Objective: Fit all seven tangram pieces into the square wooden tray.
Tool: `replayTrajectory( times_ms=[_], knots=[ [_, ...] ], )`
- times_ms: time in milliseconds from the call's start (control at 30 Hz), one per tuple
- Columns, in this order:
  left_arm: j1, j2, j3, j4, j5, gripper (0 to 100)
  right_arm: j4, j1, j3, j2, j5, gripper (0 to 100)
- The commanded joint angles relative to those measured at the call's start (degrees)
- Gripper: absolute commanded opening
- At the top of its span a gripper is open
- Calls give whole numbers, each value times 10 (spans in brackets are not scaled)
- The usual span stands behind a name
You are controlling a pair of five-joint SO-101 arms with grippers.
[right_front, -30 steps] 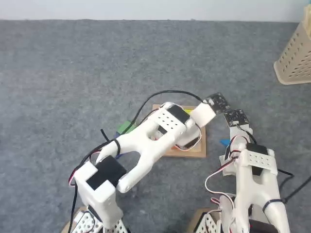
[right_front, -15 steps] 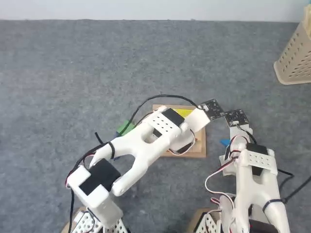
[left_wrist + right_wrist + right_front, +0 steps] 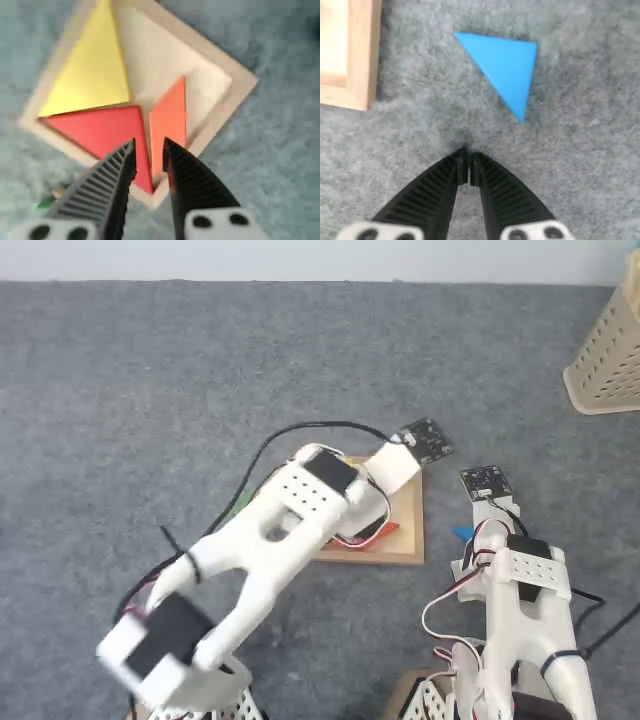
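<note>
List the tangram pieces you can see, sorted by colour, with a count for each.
Yellow piece: 1
Red piece: 1
Orange piece: 1
Blue piece: 1
Green piece: 1, only a sliver showing
Total: 5

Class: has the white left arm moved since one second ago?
Yes. The white left arm has swung left, away from the square wooden tray's right edge.
</note>
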Motion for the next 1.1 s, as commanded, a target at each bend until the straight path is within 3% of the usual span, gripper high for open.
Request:
replayTrajectory(
  times_ms=[0,133,300,533,767,1067],
  knots=[
    [-63,-111,-2,4,72,86,-4,0,5,-15,6,8],
    [-166,-211,80,-55,141,86,-8,0,-1,-15,6,9],
    [-279,-316,270,-163,168,88,-15,-8,-58,-15,3,8],
    [-387,-406,439,-350,166,90,80,-195,-192,6,-32,54],
    [-400,-415,462,-370,166,90,86,-309,-340,165,-98,119],
    [-398,-418,462,-370,166,91,24,-305,-391,331,-99,67]
  ],
)
